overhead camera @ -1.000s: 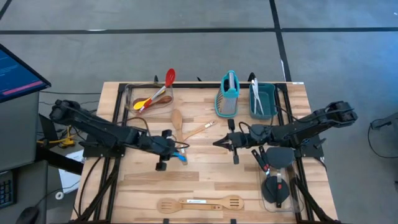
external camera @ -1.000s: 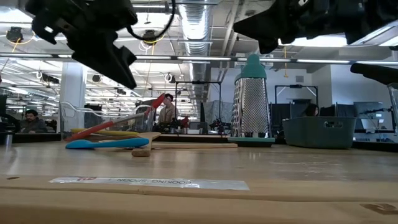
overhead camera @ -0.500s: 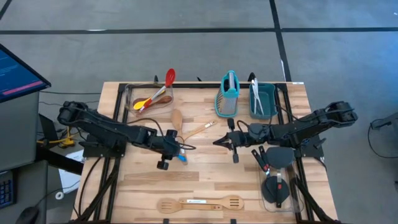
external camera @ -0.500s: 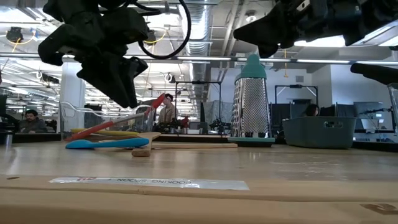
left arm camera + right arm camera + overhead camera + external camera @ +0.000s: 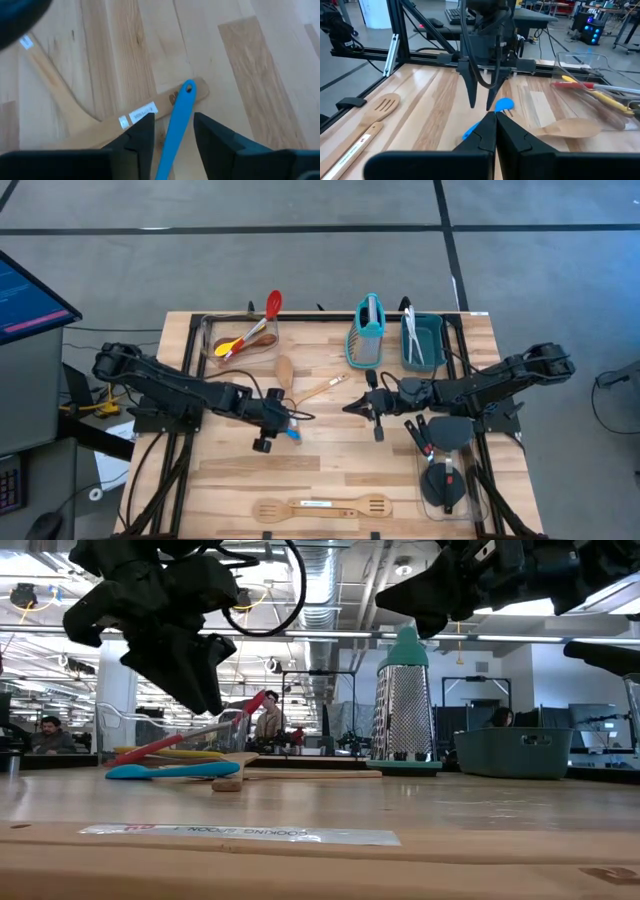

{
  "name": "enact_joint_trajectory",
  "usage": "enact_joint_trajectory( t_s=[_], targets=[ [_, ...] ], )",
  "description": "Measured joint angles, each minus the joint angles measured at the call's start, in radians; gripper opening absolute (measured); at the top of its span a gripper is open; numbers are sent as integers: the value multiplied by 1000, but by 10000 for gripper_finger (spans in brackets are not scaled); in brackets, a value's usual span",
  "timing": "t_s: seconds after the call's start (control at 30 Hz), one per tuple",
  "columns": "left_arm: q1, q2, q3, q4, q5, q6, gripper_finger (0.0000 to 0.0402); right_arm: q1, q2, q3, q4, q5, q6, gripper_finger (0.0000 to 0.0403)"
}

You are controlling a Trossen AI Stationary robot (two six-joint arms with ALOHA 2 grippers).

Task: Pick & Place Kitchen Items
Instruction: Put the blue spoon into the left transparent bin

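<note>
**Q:** State the position and condition of each gripper.

**A:** The left gripper [image 5: 279,420] hangs above the middle of the table [image 5: 330,465], directly over the blue spoon [image 5: 176,122]. In the left wrist view its fingers [image 5: 212,132] stand apart, one on each side of the blue handle, with a clear gap on both sides; nothing is gripped. The right gripper [image 5: 350,408] hovers just right of the table's centre, pointed toward the left gripper, its fingers pressed together and empty.

**Q:** Where are the kitchen items?

**A:** The blue spoon lies flat on the table, its handle end resting across a labelled wooden spoon [image 5: 305,390]. The red spoon [image 5: 268,314] and yellow spoon [image 5: 229,347] lie in a clear container [image 5: 205,340] at the far left. The teal box grater [image 5: 366,332] stands upright at the far centre, just beside a teal bin [image 5: 432,340] that holds pale utensils [image 5: 411,335]. A wooden spoon and slotted spatula [image 5: 322,507] lie end to end along the near edge. Black spatulas [image 5: 440,460] sit in a clear container [image 5: 480,500] at the near right.

**Q:** Is anything visible beyond the table?

**A:** In the low view, seated people [image 5: 267,722] show in the room behind.
</note>
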Motion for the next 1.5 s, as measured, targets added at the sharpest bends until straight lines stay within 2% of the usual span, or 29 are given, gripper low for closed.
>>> enact_joint_trajectory(
  t_s=[0.17, 0.3, 0.57, 0.93, 1.27, 1.5],
  targets=[
    [0, 0, -36, 2, 2, 0, 161, 0, 0, 0, 0, 0, 0, 0],
    [0, 0, -70, 23, 2, 0, 172, 0, 0, 0, 0, 0, 0, 0],
    [34, 0, -126, 111, 5, 0, 172, 0, 0, 1, 16, 0, 0, 0],
    [81, 3, -169, 164, 80, -1, 167, 0, 0, 1, 17, 1, 0, 0],
    [81, 155, -165, 250, 106, 1, 162, 0, 0, 1, 18, 1, 0, 0],
    [81, 167, -165, 270, 107, -3, 149, 0, 0, 1, 15, 2, 0, 0]
  ],
)
